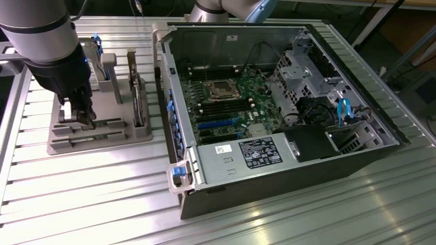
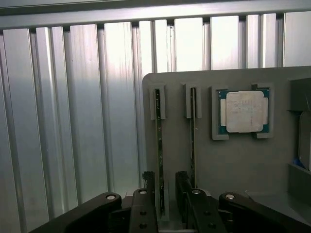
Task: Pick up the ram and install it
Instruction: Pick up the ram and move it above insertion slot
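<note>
My tool [image 2: 165, 182] sits narrow astride the ram [image 2: 158, 141] in the holder's [image 2: 243, 165] edge slot, one pad not yet touching. I'd centre, close squarely, then lift straight.

We see a slatted metal table [image 1: 89, 204] carrying an open computer case [image 1: 286, 189], with its motherboard [image 1: 232, 104] and labelled power supply [image 1: 256, 153] inside. Toward the table's edge on the exterior view's left, a gray holder tray [image 1: 68, 147] holds a square silver processor [image 2: 242, 111].

Ram [image 2: 158, 136] near end hidden behind gripper [image 2: 165, 180]; holder [image 2: 243, 165] cut off at edge; processor [image 2: 244, 111] markings too blurred to read.
</note>
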`<state>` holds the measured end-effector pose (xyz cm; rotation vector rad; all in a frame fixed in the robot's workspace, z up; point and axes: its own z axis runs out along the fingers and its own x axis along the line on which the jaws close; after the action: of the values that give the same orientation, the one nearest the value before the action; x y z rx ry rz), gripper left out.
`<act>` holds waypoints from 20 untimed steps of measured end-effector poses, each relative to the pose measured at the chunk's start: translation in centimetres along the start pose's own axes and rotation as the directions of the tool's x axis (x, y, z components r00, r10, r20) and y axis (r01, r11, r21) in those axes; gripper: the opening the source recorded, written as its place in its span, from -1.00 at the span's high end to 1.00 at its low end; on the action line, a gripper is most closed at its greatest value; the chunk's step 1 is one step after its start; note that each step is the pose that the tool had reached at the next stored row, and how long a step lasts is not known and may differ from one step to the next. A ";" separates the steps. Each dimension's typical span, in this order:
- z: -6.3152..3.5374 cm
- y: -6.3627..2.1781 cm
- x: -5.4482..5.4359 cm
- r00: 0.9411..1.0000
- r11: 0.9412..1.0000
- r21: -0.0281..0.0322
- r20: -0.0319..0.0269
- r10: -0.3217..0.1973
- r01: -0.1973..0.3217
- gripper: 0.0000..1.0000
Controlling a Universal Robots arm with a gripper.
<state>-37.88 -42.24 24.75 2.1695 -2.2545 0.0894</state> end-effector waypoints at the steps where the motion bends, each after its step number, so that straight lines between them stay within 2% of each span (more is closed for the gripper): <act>1: 0.18 0.00 0.0 1.000 1.000 0.000 0.000 0.000 0.000 0.38; 4: 0.77 0.02 0.1 1.000 1.000 0.000 0.000 0.000 0.000 0.38; 10: 0.82 0.02 0.1 1.000 1.000 0.000 0.000 0.000 0.000 0.38; 15: 0.98 0.09 0.6 1.000 1.000 0.000 0.000 -0.001 0.001 0.38; 20: 1.69 0.12 0.6 1.000 1.000 0.000 0.000 -0.001 0.001 0.38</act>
<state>-37.97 -42.94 23.08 2.1704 -2.2532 0.0892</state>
